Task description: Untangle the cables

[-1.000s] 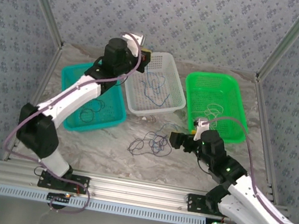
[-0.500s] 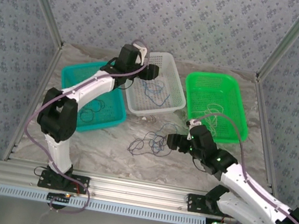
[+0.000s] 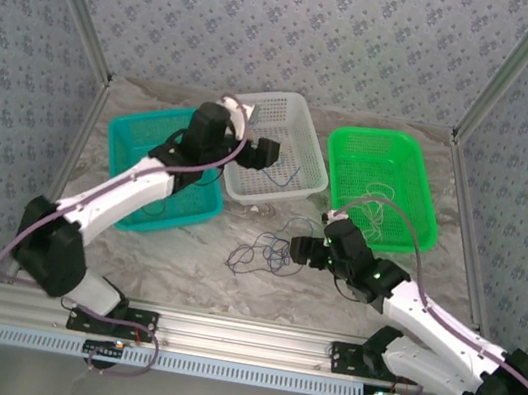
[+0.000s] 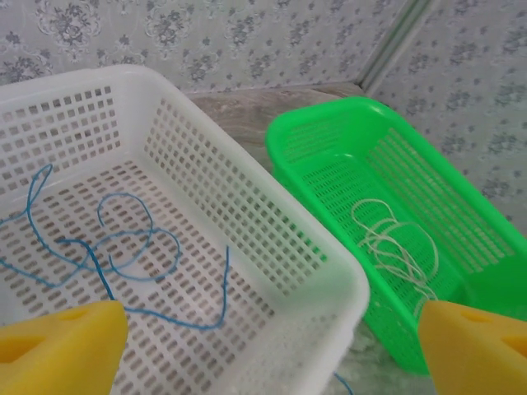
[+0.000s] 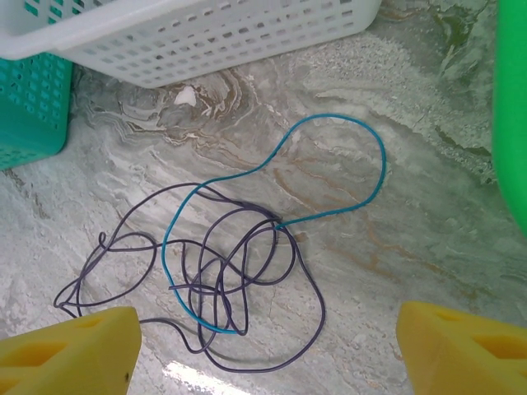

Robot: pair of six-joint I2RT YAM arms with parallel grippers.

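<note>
On a marbled tabletop [image 3: 181, 270], three baskets line the far side, a teal basket [image 3: 130, 140], a white basket [image 3: 294, 111] and a green basket [image 3: 379, 146], as two robot arms sort the cables. The left arm [image 3: 127, 197] stretches across the teal basket. Its left gripper [image 3: 267, 154] hangs over the white basket, jaws spread wide with nothing between them. A blue cable [image 4: 123, 247] lies curled on that basket's floor, and a white cable [image 4: 395, 247] coils in the green one.

The right gripper [image 3: 302, 249], likewise wide open and empty, hovers low just beside the remaining tangle [image 3: 265, 253], which rests on bare tabletop in front of the white basket. From the right wrist, the knot sits straight ahead between the spread fingers. A dark purple cable [image 5: 321, 309] is looped through a teal-blue cable [image 5: 384, 169], with the long axis running from near left to far right. The right arm is much the nearer, and the left gripper is well apart from the tangle.

Against a second earlier, the left gripper has swung from the white basket's far left corner toward its near side, with its arm dropped lower. The right gripper has edged left toward the tangle, which appears not to have shifted.
</note>
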